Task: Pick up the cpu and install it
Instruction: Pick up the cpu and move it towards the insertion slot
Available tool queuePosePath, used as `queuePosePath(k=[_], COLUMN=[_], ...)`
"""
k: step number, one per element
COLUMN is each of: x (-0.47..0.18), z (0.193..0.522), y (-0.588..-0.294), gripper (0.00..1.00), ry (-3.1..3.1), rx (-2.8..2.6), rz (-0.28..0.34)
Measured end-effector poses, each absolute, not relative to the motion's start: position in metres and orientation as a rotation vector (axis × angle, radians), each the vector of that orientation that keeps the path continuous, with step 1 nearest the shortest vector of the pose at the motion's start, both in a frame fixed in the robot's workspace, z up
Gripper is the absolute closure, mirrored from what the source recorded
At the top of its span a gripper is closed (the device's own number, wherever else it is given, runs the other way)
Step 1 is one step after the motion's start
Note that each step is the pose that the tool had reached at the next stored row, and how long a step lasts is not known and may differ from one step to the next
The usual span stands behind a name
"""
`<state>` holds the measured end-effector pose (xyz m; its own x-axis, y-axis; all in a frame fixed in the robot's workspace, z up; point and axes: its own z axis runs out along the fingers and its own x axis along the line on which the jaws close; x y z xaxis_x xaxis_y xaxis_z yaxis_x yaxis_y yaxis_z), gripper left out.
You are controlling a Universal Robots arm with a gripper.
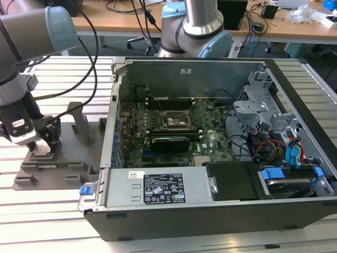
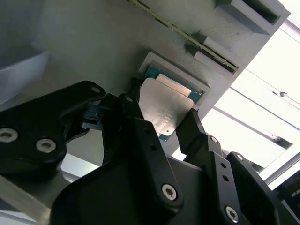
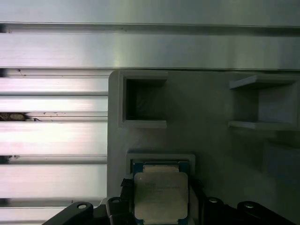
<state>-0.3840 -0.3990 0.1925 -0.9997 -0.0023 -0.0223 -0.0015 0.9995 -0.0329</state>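
The cpu [image 3: 161,193], a small square chip with a silvery lid and a green rim, sits at a shallow square recess of the grey plastic fixture [image 1: 63,166]. My gripper [image 1: 41,148] is low over that recess at the exterior view's left. In both wrist views its black fingers [image 2: 140,136] stand on two opposite sides of the cpu [image 2: 165,108] and touch its edges, so the gripper [image 2: 160,111] is shut on it. The dark socket frame [image 1: 176,120] lies on the motherboard inside the open computer case [image 1: 158,221], well to the exterior view's right of the gripper [image 3: 161,204].
The fixture carries upright posts [image 1: 79,124] and an empty square pocket [image 3: 143,101] close to the cpu. The case's tall side wall [image 1: 111,121] stands between fixture and motherboard. Cables [image 1: 89,68] hang from my arm. A second arm's base [image 1: 195,26] stands behind the case.
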Motion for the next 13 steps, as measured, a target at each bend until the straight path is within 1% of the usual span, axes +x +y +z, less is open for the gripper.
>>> queuePosePath(k=[13], x=[-0.384], z=[0.205], y=[-0.399], gripper=[0.45], ry=[3.119], rx=[-0.003], rz=[-0.051])
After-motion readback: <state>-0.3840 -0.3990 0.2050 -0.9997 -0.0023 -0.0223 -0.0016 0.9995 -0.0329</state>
